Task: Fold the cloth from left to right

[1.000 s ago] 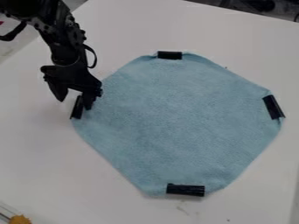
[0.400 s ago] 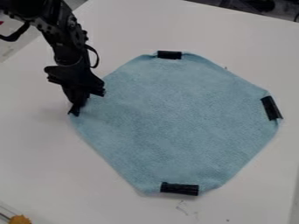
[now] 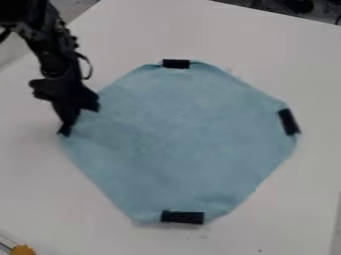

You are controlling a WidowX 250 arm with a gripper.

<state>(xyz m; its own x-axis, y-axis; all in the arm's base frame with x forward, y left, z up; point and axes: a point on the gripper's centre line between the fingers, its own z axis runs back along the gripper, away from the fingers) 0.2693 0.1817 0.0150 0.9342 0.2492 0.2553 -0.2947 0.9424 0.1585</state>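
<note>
The light blue cloth (image 3: 180, 144) lies spread on the white table, roughly eight-sided, with black clips at its top, right and bottom edges. At the cloth's left edge hangs the black gripper (image 3: 67, 124), its fingers together on the black clip (image 3: 65, 132) there. The gripper covers most of that left clip and a little of the cloth beside it.
The white table (image 3: 266, 60) surrounds the cloth. A yellow-orange knobbed object (image 3: 23, 249) is at the lower left corner. Dark items lie beyond the table's far edge at the upper right.
The gripper's fingers have shut on the left clip. Gripper and cloth have since shifted left together, the cloth sliding with its clips over the table.
</note>
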